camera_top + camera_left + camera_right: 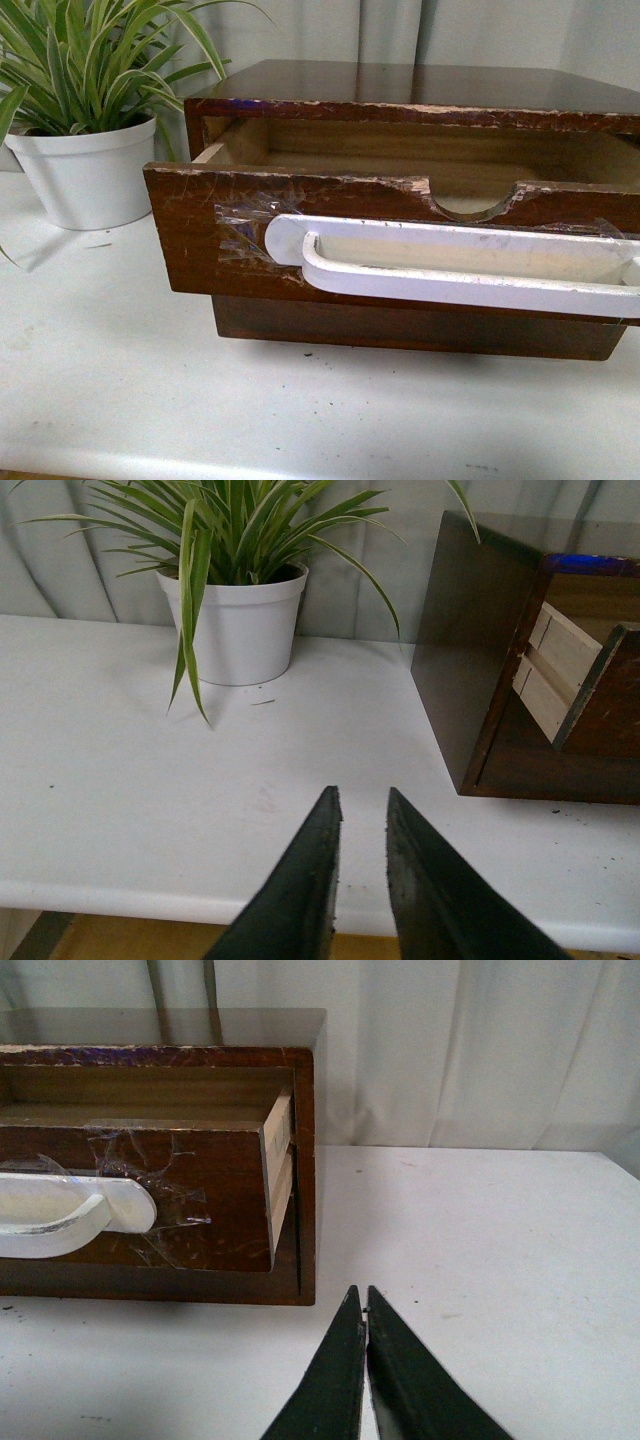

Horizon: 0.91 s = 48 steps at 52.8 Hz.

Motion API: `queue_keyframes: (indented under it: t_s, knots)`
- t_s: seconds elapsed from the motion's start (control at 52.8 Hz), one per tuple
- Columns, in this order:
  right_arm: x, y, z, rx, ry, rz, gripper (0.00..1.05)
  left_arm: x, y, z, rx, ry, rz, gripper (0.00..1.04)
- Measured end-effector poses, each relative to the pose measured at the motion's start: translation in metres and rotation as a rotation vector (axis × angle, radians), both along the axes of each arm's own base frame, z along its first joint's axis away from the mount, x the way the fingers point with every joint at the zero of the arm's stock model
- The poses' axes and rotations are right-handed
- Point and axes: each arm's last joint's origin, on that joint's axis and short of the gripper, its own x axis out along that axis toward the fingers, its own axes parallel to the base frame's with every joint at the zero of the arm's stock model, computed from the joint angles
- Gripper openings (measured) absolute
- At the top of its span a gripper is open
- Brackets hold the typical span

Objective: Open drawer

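Observation:
The drawer (250,225) is dark brown wood with a scratched, chipped front and a half-round notch (470,200) in its rim. A long white bar handle (450,262) is taped on. It stands pulled partway out of its cabinet (400,85). It also shows in the right wrist view (200,1200) and, side on, in the left wrist view (590,690). My left gripper (360,805) is open and empty over the white table, apart from the cabinet's side. My right gripper (362,1300) is shut and empty, just off the cabinet's front corner. Neither arm shows in the front view.
A potted plant in a white pot (85,175) stands on the white table (150,400) left of the cabinet; it also shows in the left wrist view (235,625). A grey curtain hangs behind. The table's front edge (120,895) lies under my left gripper.

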Motion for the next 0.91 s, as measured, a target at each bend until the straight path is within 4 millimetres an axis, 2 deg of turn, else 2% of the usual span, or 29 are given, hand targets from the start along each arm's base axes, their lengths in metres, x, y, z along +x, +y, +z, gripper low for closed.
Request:
queue_keyframes:
  t_s: [0.209, 0.436, 0.474, 0.512, 0.55, 0.91]
  knots:
    - [0.0000, 0.0000, 0.0000, 0.000, 0.000, 0.000, 0.53, 0.0000, 0.0000, 0.0000, 0.000, 0.000, 0.000, 0.64]
    - [0.0000, 0.0000, 0.0000, 0.000, 0.000, 0.000, 0.88, 0.0000, 0.0000, 0.0000, 0.000, 0.000, 0.000, 0.99]
    - [0.0000, 0.0000, 0.0000, 0.000, 0.000, 0.000, 0.96, 0.0000, 0.0000, 0.0000, 0.001, 0.000, 0.000, 1.00]
    - [0.0000, 0.0000, 0.0000, 0.001, 0.000, 0.000, 0.98, 0.0000, 0.0000, 0.0000, 0.001, 0.000, 0.000, 0.98]
    - [0.0000, 0.0000, 0.0000, 0.001, 0.000, 0.000, 0.95, 0.0000, 0.0000, 0.0000, 0.001, 0.000, 0.000, 0.98]
    - [0.0000, 0.0000, 0.0000, 0.001, 0.000, 0.000, 0.96, 0.0000, 0.0000, 0.0000, 0.001, 0.000, 0.000, 0.98]
